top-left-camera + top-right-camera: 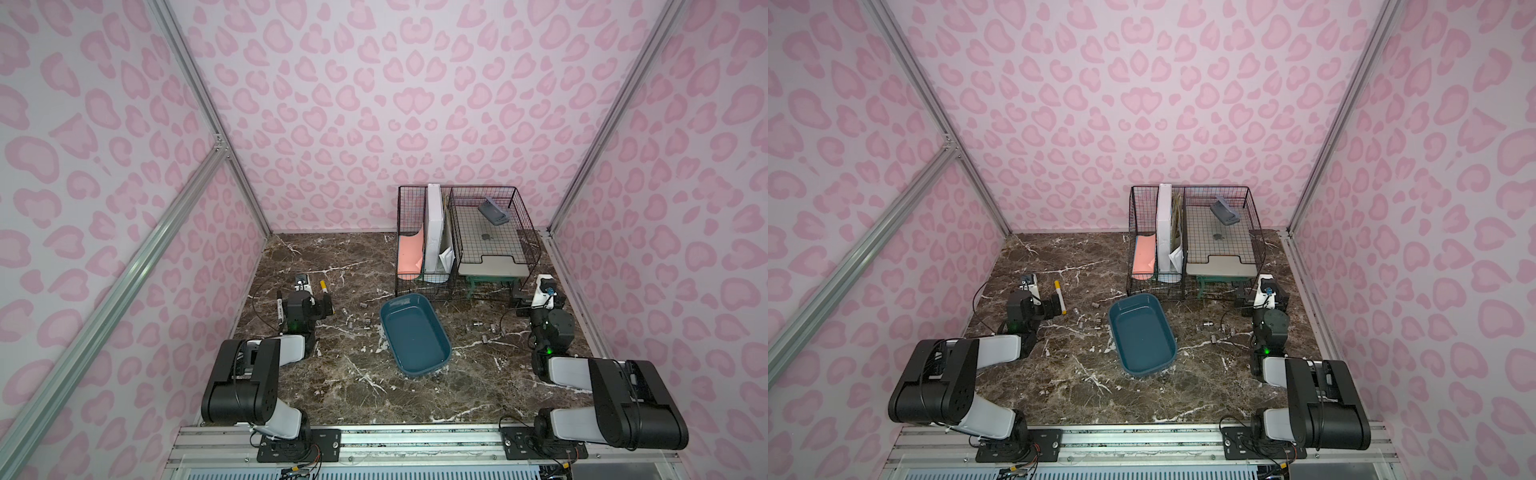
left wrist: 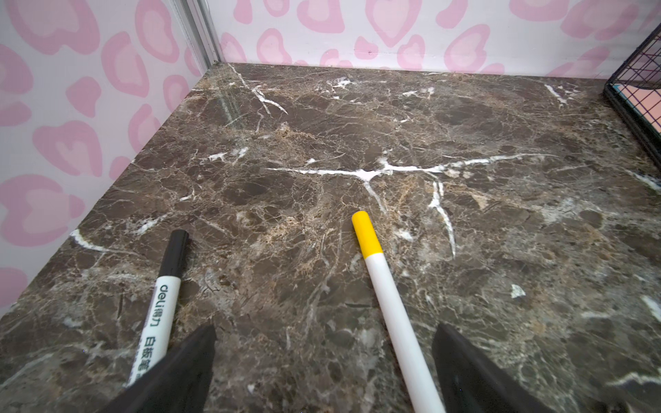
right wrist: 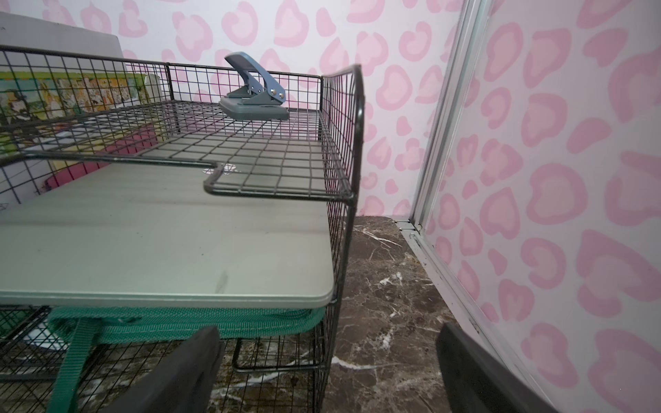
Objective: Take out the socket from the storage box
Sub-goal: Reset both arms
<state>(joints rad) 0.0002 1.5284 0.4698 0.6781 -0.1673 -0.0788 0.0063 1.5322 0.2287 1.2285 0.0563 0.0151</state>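
Evidently idle, the left fingers gape over two markers. Small sockets dot the desk at nine and three o'clock of the empty-looking storage box; probably hard, slick, roll-prone, so pinch across the barrel. Right fingers gape too.

Both top views overhead, share whole table; wrist views low, close.

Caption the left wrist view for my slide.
Open left tool over a yellow-capped marker and a black-capped marker on the marble table.
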